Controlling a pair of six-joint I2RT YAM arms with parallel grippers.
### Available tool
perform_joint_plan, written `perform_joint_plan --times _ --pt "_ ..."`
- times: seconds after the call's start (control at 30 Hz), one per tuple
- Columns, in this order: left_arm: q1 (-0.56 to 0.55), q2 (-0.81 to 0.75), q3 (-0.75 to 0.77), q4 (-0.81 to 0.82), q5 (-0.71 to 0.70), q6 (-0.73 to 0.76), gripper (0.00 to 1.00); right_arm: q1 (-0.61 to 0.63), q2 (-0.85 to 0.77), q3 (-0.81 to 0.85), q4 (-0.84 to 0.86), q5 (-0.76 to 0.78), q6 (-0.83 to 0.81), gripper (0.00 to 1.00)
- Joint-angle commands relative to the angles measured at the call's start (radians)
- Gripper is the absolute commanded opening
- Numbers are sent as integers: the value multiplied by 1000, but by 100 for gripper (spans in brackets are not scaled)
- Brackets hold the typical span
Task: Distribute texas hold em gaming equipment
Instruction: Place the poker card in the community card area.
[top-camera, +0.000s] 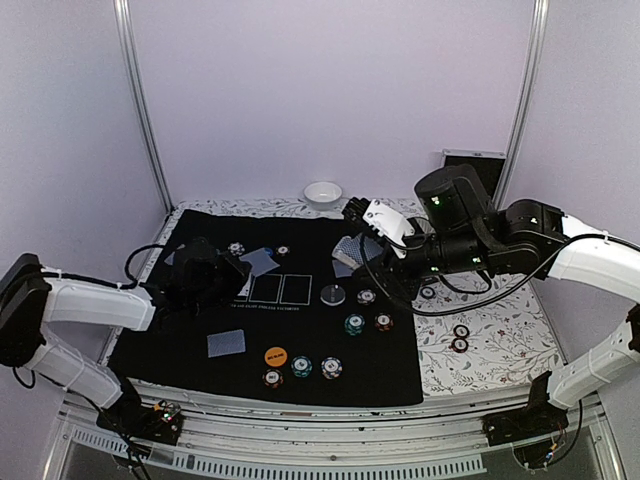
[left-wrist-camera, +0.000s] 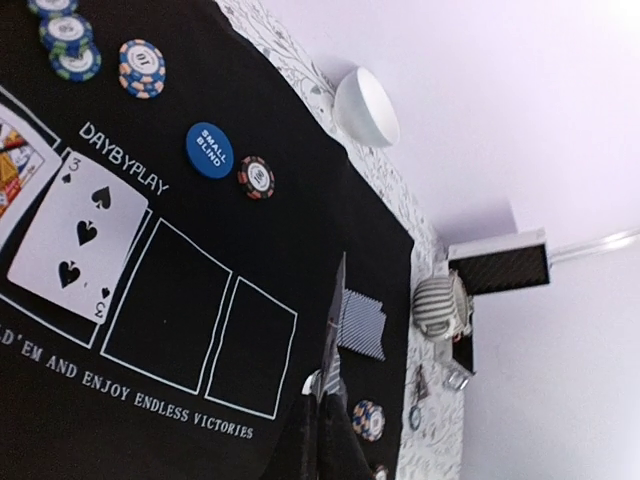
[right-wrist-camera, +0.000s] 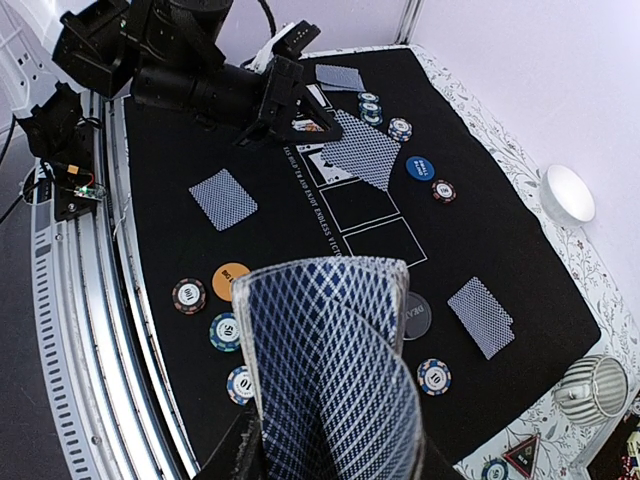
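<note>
Mat writing: the black mat (left-wrist-camera: 300, 230) carries "DAYBYPLAY" in white above a row of outlined card boxes. Below them runs a line ending "'EM AND ENJOY ENDLESS VICTORIES".
Blue disc: the blue disc (left-wrist-camera: 209, 150) reads "SMALL BLIND" and lies on the mat just beside a striped chip (left-wrist-camera: 256, 177).
Grey disc: the grey disc (right-wrist-camera: 415, 318) is half hidden behind the held pack, with only "DEA" showing.
Orange disc: the orange disc (right-wrist-camera: 231, 281) lies near the mat's front edge. Its dark writing is too small to read.
Chips near it: three chips (right-wrist-camera: 225, 331) lie close to the orange disc. Their numbers are hard to make out.
Open card: the three of spades (left-wrist-camera: 78, 235) lies face up in one box.
Left pincer: the left pincer (left-wrist-camera: 322, 420) is closed on a single card (left-wrist-camera: 335, 320), seen edge-on above the boxes.
Right pincer: the right pincer (right-wrist-camera: 330, 455) is clamped on a pack of cards (right-wrist-camera: 330, 370) with blue-grey backs. It is held in the air over the mat and blocks much of that wrist view.
Face-down cards: one card (top-camera: 226, 343) lies at the mat's near left and two overlapping ones towards its far right.
Red triangle: the red triangle (right-wrist-camera: 522, 455) lies off the mat, near the mug.
Mug: the ribbed metal mug (right-wrist-camera: 590, 388) stands upright past the mat's right edge.
Bowl: the white bowl (top-camera: 322, 193) sits beyond the mat's far edge.
Worktop: the worktop (top-camera: 470, 375) is covered by a white cloth with a grey flower pattern, and the mat lies on it.
Room: the walls (top-camera: 330, 90) are pale lilac, with metal posts at the corners.
</note>
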Motion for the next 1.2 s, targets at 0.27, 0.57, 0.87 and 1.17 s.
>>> perform_joint_plan --times 0.27,0.57,0.87,1.17 --pt "-49 306 -69 404 -264 -585 0 8 -27 11 -1 12 22 4" --pt "-67 447 -3 397 -230 -682 0 8 -32 15 -19 35 27 4" --pt "-67 471 18 384 -260 -687 19 8 -39 15 -35 44 35 4" --pt "-90 405 21 327 -70 -636 57 9 -39 21 -39 49 33 4"
